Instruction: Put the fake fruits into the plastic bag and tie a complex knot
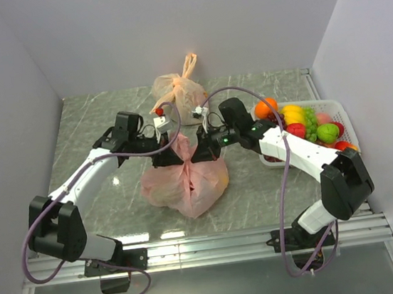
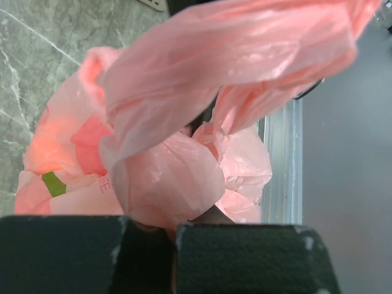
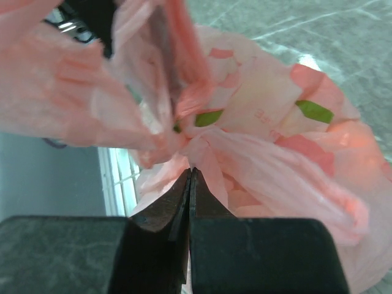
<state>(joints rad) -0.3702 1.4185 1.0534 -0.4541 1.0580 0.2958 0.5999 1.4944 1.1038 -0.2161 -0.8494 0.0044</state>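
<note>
Top external showed crinkly pink-red plastic bag [image 1: 187,184] filled, twisted knot [image 1: 185,155] unfinished; left jaws, right jaws both pinched it.

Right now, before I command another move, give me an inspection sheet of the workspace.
Surface: grey marbled table, no spill seen.
Job's things: plastic bag lies mid-table, full and bulging, its handles drawn up between the grippers; whether a knot is finished cannot be told. More fake fruits sit in the white basket on the right.
Clutter: pale orange bag, tied, at the back.
Grippers: left gripper and right gripper are each shut on the bag's plastic.
Cables: purple cables loop off both arms; no snag seen.
Surroundings: plain walls on three sides, metal rail at the near edge.
</note>
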